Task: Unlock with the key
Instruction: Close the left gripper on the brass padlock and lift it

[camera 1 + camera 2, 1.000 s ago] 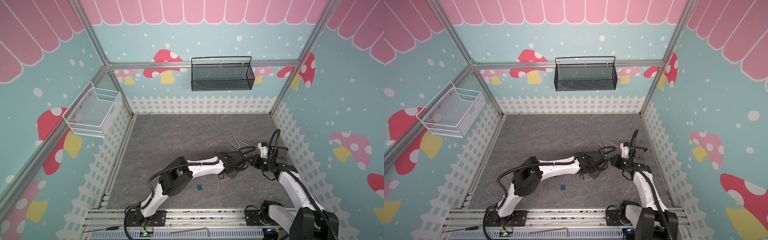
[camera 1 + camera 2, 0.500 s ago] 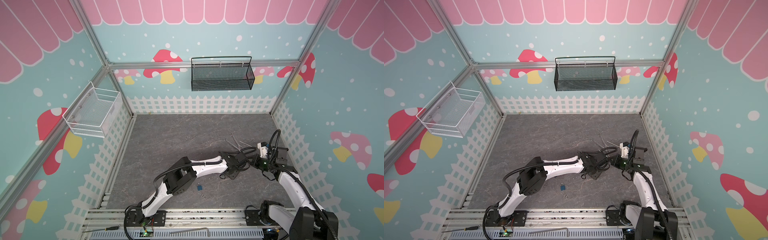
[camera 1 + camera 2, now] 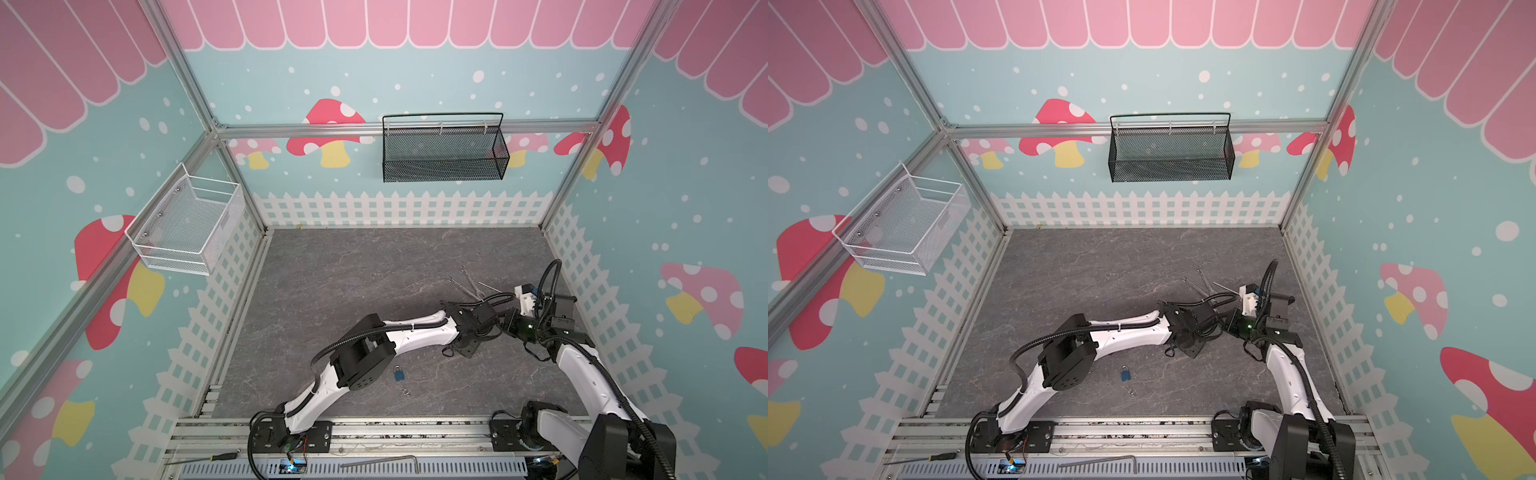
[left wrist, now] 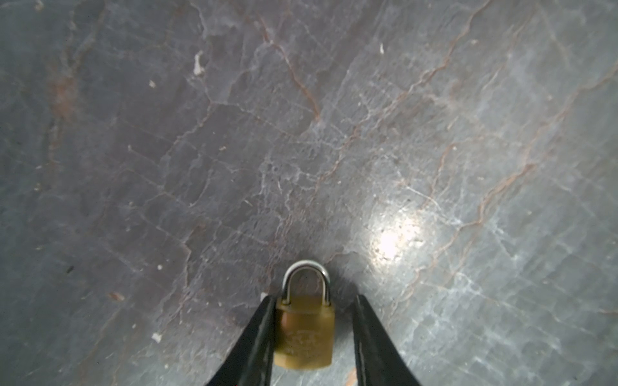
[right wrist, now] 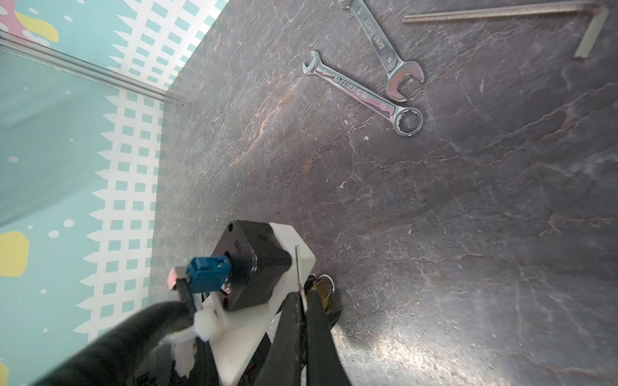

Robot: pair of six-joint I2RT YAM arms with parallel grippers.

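A small brass padlock with a steel shackle lies flat on the grey stone floor between my left gripper's black fingers. One finger touches its side and a gap shows at the other, so the jaws stand open round it. My right gripper is shut on the key, whose thin silver blade sticks out past the fingertips. The blade sits just beside the left wrist camera housing, with the padlock close behind it. In both top views the two wrists meet at the floor's right side and hide the padlock.
A blue padlock with small loose keys lies near the front. Two wrenches and a hex key lie behind the grippers. The right fence wall is close. A black basket and a white basket hang on the walls.
The left arm's elbow has swung slightly to the right and its wrist sits a touch closer to the right gripper. The right arm has held still.
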